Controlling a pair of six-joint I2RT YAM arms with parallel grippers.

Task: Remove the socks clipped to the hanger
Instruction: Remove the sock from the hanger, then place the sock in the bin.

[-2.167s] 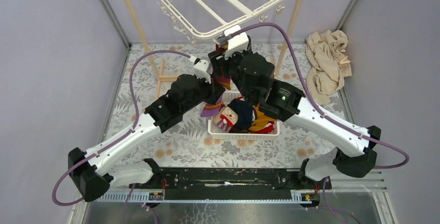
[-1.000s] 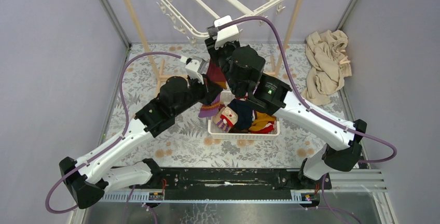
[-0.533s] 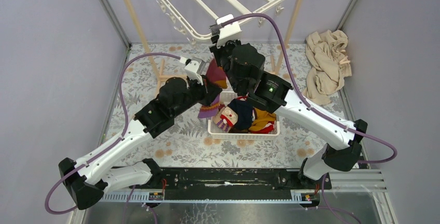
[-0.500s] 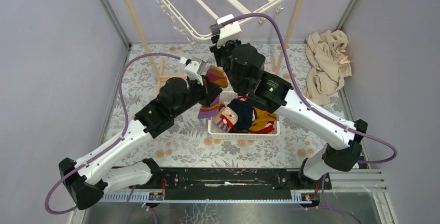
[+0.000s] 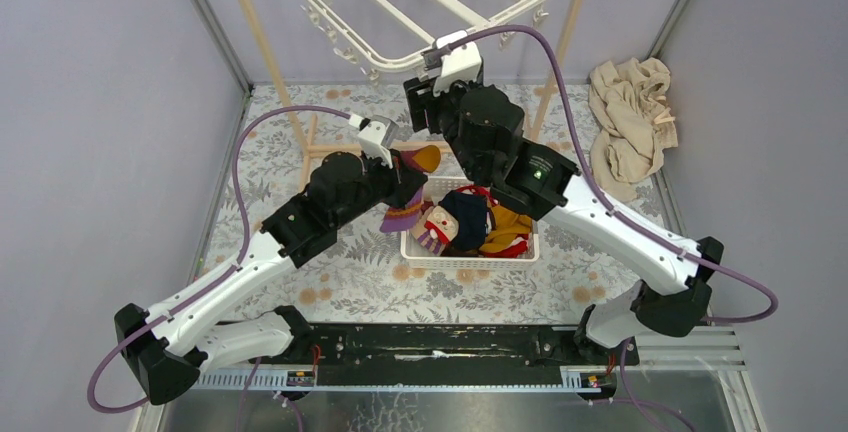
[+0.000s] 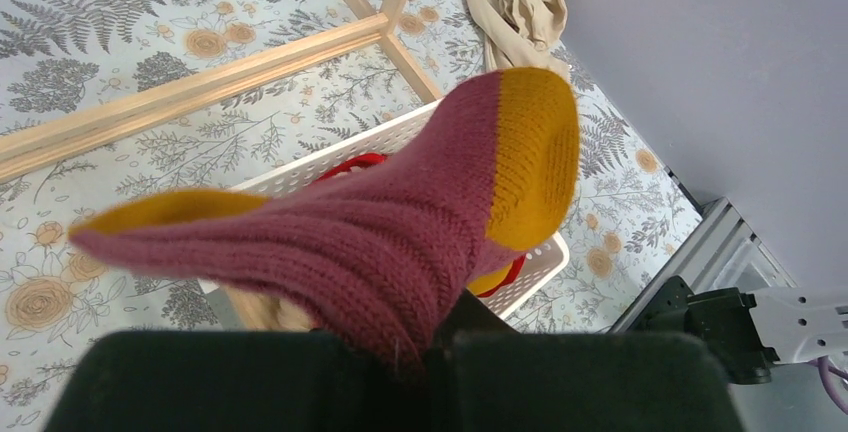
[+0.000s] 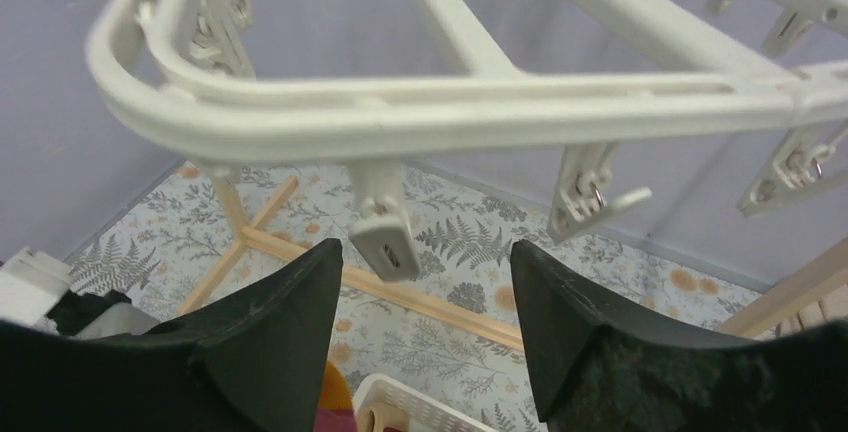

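The hanger (image 7: 450,110) is hanging behind the basket (image 5: 470,253), above the desk (image 5: 350,274); socks (image 5: 466,218) are lying in the basket, one sock (image 6: 400,222) is hovering over its left edge, a cloth (image 5: 628,117) lying far right

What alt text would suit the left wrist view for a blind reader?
A maroon knitted sock with mustard toe and heel fills the view, pinched in the black left claw. Behind it a white perforated plastic basket stands on a fern-printed table cover.
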